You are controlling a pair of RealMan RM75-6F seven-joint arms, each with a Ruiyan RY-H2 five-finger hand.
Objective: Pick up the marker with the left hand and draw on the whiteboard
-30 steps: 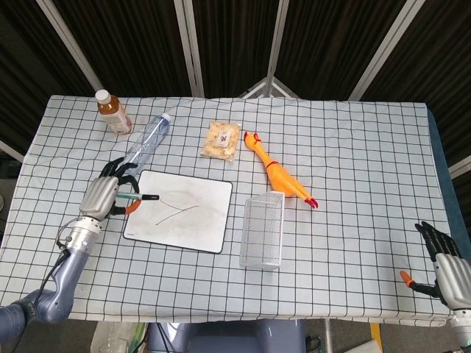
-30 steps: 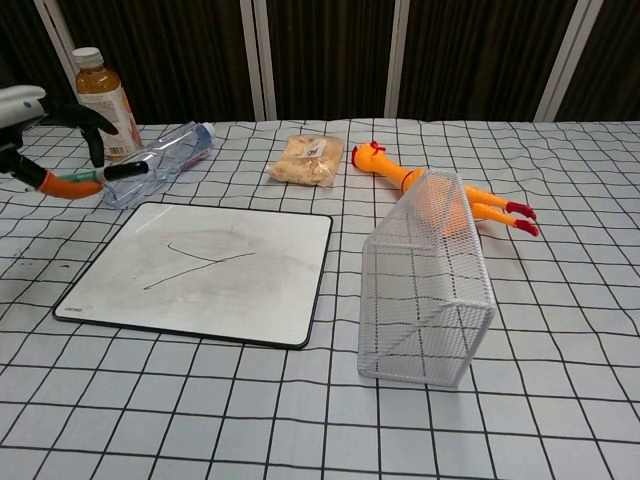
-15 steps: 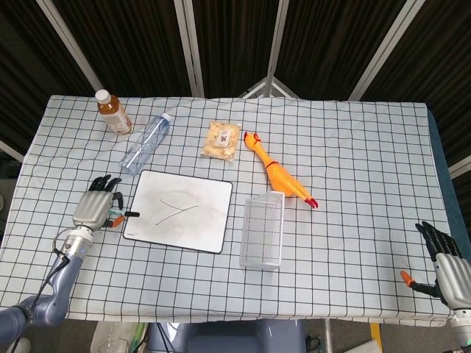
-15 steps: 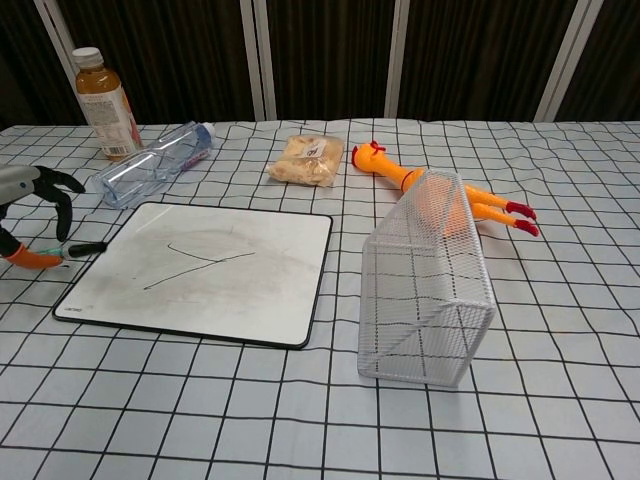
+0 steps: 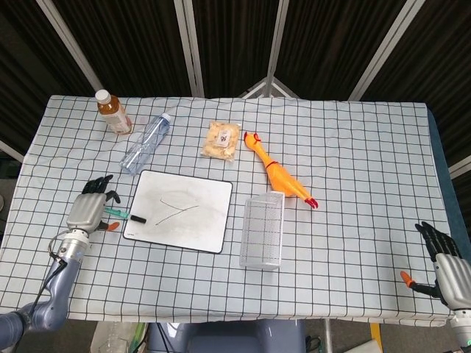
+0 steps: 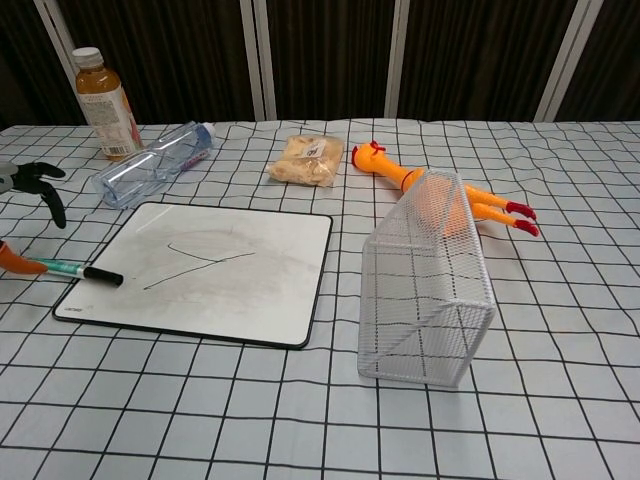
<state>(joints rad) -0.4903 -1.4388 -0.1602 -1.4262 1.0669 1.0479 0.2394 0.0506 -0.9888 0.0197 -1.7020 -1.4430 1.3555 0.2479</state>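
My right hand (image 5: 445,259) waits at the near right corner of the checked tablecloth (image 5: 353,169), fingers apart, holding nothing, well away from everything else.

Next comes the white wire basket (image 6: 425,290) lying on its side, just right of the flat white whiteboard with the black rim (image 6: 215,265). The board has a thin forked line drawn on it.

My left hand (image 5: 90,208) is by the left edge of the board. A second ago it was up in the air over the board's left side with the green marker with the black tip (image 6: 78,269) in it, and half a second ago it was lower and back off the board. Now it sits low at the table, and the marker lies with its black tip just over the board's left rim and its body sticking out to the left. Its far end meets my orange thumb (the chest view cuts off most of the hand there). My dark fingers are spread above it. I have let it go.

I think the drawing is done and I am putting the marker down.

Farther back lie the yellow rubber chicken (image 5: 278,175), the clear bag of snacks (image 5: 221,140), the clear plastic bottle on its side (image 5: 146,141), and the standing brown tea bottle (image 5: 114,112).
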